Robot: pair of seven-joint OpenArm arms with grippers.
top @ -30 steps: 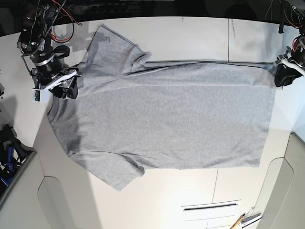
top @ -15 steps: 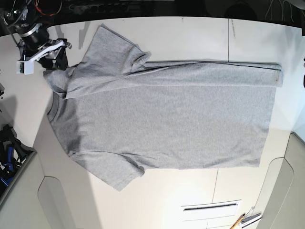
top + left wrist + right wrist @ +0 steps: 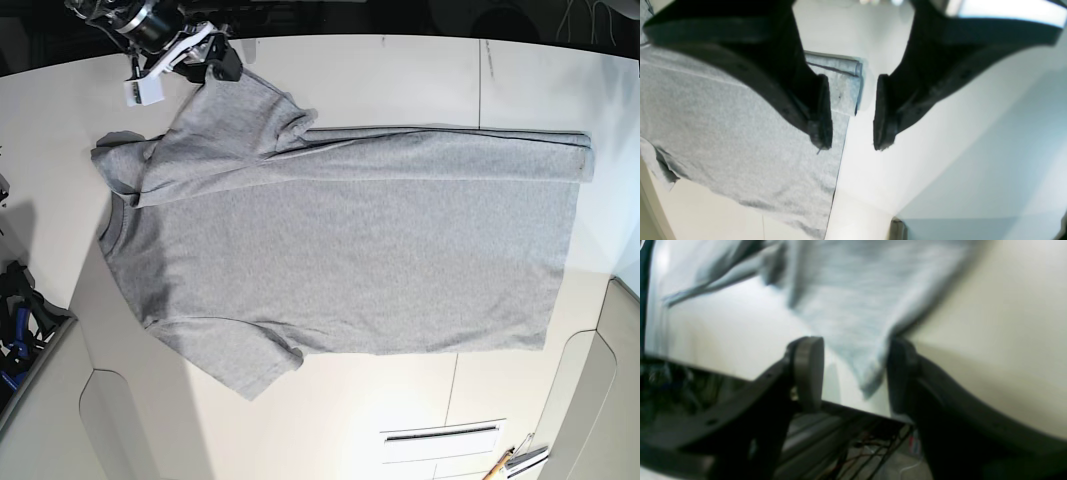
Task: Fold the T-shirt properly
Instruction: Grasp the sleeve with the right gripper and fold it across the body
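The light grey T-shirt (image 3: 350,240) lies flat on the white table (image 3: 400,70), neck to the left, hem to the right, plain side up. Its far long edge is folded over, and the far shoulder (image 3: 120,165) is folded in. My right gripper (image 3: 222,62) is open at the tip of the far sleeve; in the blurred right wrist view (image 3: 853,380) the sleeve tip (image 3: 870,373) lies between the fingers. My left gripper (image 3: 851,146) is open above the folded hem corner (image 3: 845,86), holding nothing. It is out of the base view.
The table's far edge and dark equipment lie just behind the right gripper. Blue and black gear (image 3: 15,325) sits at the left edge. A wooden-handled tool (image 3: 505,463) lies at the front right. A raised panel edge (image 3: 620,300) runs along the right.
The right gripper left the shoulder folded in and moved up and right to the far sleeve. The left gripper moved away from the hem corner and left the base view.
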